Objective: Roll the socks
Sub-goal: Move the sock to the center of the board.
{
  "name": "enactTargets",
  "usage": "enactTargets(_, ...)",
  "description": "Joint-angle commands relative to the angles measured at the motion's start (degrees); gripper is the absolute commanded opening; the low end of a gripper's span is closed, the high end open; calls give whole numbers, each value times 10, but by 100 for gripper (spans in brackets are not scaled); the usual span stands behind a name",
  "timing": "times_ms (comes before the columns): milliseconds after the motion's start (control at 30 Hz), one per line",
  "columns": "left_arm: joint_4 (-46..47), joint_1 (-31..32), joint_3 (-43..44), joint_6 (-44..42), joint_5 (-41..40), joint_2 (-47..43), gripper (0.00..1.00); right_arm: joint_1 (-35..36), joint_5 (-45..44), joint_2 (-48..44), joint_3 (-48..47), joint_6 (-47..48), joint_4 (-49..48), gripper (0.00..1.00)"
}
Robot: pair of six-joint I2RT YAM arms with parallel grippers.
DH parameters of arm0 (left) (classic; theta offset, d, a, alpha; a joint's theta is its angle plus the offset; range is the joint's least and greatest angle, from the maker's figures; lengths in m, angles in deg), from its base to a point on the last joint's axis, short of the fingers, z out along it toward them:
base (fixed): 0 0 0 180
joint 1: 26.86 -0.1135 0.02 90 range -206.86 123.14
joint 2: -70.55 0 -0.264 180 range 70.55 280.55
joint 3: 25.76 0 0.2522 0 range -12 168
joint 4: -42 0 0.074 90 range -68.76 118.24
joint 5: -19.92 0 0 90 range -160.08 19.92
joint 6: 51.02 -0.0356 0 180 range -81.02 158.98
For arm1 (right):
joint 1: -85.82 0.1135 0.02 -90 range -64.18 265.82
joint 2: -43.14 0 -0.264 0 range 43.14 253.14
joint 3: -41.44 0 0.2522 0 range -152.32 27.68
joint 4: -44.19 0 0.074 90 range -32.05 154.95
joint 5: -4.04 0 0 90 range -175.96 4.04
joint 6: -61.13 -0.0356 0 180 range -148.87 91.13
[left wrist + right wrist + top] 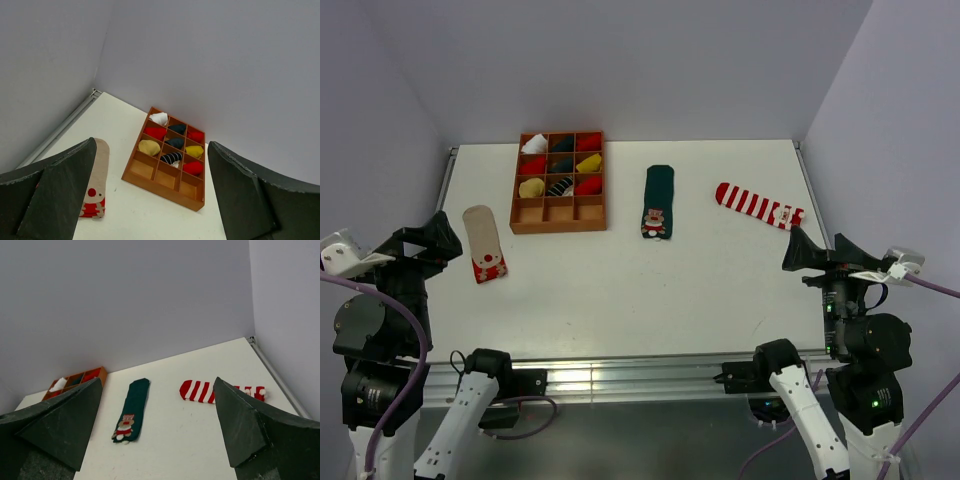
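Three socks lie flat on the white table. The beige sock (483, 243) with a red toe and face is at the left, close to my left gripper (428, 245). In the left wrist view the beige sock (99, 170) shows partly behind the left finger. The dark green sock (658, 201) lies mid-table, and the red-and-white striped sock (757, 205) at the right, just beyond my right gripper (815, 255). The right wrist view has the green sock (134, 407) and the striped sock (197, 391). Both the left gripper (150, 142) and the right gripper (158, 380) are open, empty and raised over the table.
A wooden compartment box (558, 226) stands at the back left, between the beige and green socks. It holds several rolled bundles in red, yellow, white and dark; its front row (165, 192) is bare. Walls close the table on three sides.
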Motion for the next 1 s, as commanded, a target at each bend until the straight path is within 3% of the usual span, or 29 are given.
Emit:
enactTargets(0, 6, 2, 0, 7, -2, 5, 100, 4, 1, 2, -3, -6, -16, 100)
enactTargets(267, -12, 2, -10, 24, 3, 29, 100, 3, 28, 23, -9, -42, 6, 100)
enactTargets(467, -31, 2, -42, 93, 40, 91, 100, 4, 64, 35, 10, -100, 17, 100)
enactTargets(800, 6, -6, -130, 157, 37, 309, 99, 4, 163, 40, 72, -131, 14, 100)
enactTargets(967, 65, -67, -165, 157, 88, 409, 99, 4, 193, 34, 85, -133, 11, 100)
